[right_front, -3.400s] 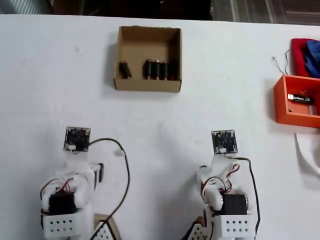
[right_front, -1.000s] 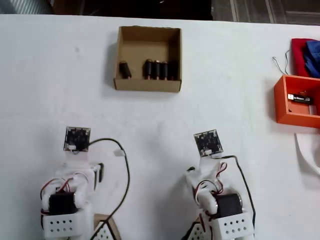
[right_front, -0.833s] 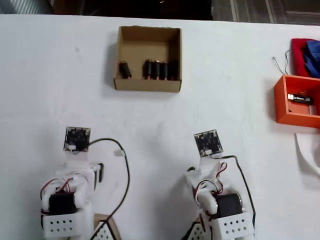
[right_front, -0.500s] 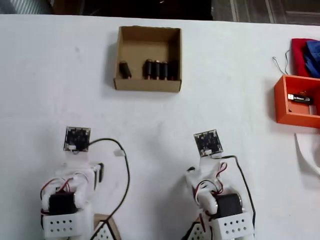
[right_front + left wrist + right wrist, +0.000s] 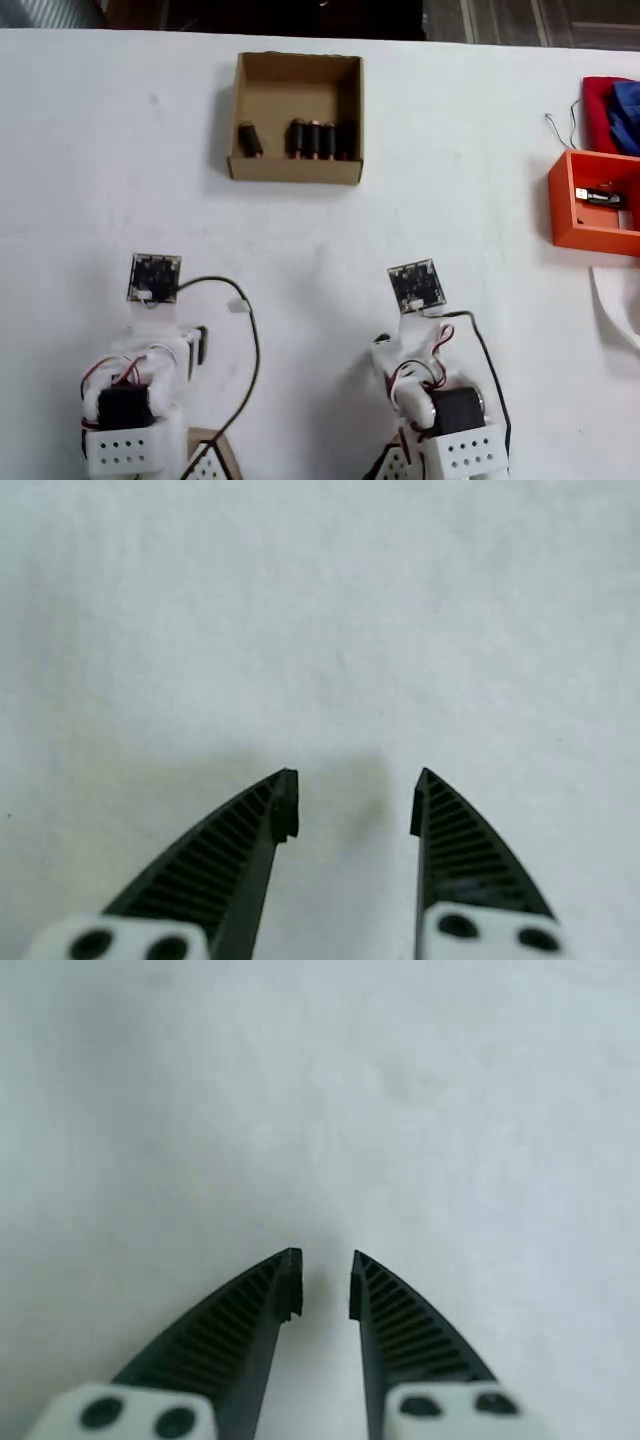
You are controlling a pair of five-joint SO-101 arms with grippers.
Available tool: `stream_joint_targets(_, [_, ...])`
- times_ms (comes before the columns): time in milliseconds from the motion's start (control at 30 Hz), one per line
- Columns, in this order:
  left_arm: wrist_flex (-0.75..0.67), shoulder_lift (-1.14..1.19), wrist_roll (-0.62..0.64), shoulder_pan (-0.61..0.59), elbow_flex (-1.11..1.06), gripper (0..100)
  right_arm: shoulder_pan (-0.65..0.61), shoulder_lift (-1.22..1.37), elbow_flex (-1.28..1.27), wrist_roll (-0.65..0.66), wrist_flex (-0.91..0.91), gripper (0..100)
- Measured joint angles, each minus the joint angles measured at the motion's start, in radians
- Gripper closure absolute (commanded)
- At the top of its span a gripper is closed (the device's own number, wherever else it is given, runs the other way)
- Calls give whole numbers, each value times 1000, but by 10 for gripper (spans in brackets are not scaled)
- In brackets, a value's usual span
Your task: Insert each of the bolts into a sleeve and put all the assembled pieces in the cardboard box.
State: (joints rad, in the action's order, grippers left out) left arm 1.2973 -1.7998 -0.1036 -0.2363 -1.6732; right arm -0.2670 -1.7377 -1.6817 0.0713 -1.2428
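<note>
Cardboard box (image 5: 300,82) with perhaps 5 pieces (image 5: 312,140), far from left tool (image 5: 352,805), right tool (image 5: 325,1285), both parted, empty

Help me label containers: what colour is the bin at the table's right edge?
The bin is orange, clearest in the high view.

We see a brown cardboard box (image 5: 296,170), open on top, sitting flat on the far side of the white tabletop (image 5: 450,150). Inside it, near the front wall, a row of pieces (image 5: 320,139), dark cylinders with coppery bands, stands side by side toward the right; looks like four, hard to count. A lone piece (image 5: 250,140), dark and slightly tilted, lies apart at the left.
</note>
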Motion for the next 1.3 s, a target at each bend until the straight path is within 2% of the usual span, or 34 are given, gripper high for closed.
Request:
stream_joint_targets(867, [0, 0, 0, 0, 0, 799, 0, 0, 0, 0, 2, 925])
stream_joint_targets(933, [0, 0, 0, 0, 0, 832, 0, 0, 0, 0, 2, 925])
stream_joint_targets(1033, [0, 0, 0, 2, 0, 979, 0, 0, 0, 0, 2, 925])
stream_joint_targets(1167, [0, 0, 0, 0, 0, 928, 0, 0, 0, 0, 2, 925])
stream_joint_targets(1300, [0, 0, 0, 0, 0, 963, 0, 0, 0, 0, 2, 925])
